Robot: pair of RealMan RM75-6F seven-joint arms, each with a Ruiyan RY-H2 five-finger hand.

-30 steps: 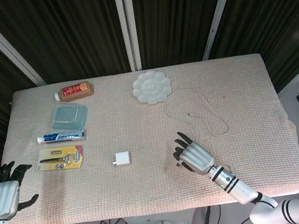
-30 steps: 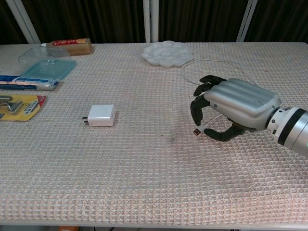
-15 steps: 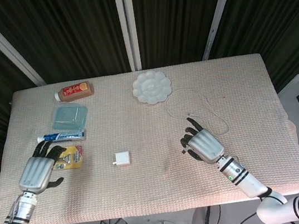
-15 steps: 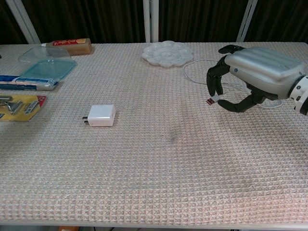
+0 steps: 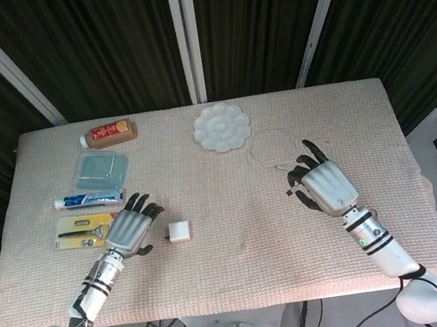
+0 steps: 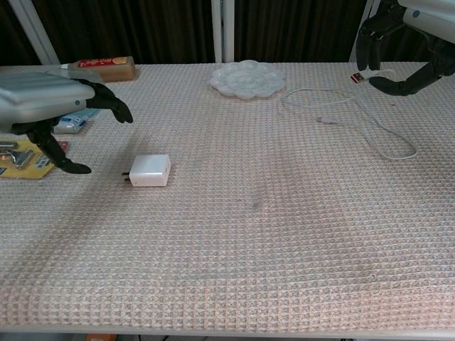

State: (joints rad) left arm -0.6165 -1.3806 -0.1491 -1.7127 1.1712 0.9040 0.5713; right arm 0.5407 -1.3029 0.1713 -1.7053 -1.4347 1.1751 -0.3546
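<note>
A small white charger block (image 5: 179,231) (image 6: 149,170) lies on the woven tablecloth, left of centre. My left hand (image 5: 130,230) (image 6: 46,106) hovers just left of the charger block, open with its fingers spread, touching nothing. My right hand (image 5: 324,185) (image 6: 405,39) is raised over the right half of the table. It pinches the USB plug (image 6: 357,77) of a white cable (image 6: 323,120). The rest of the cable lies looped on the cloth below the hand.
A white flower-shaped palette (image 5: 221,126) (image 6: 247,78) sits at the back centre. Along the left side lie an orange bottle (image 5: 107,133), a clear blue box (image 5: 103,170), a toothpaste tube (image 5: 88,200) and a yellow razor pack (image 5: 76,231). Dark curtains stand behind the table.
My left hand has come in from the table's left edge to beside the charger block. My right hand has lifted the USB plug off the cloth, up and to the right, dragging the cable.
</note>
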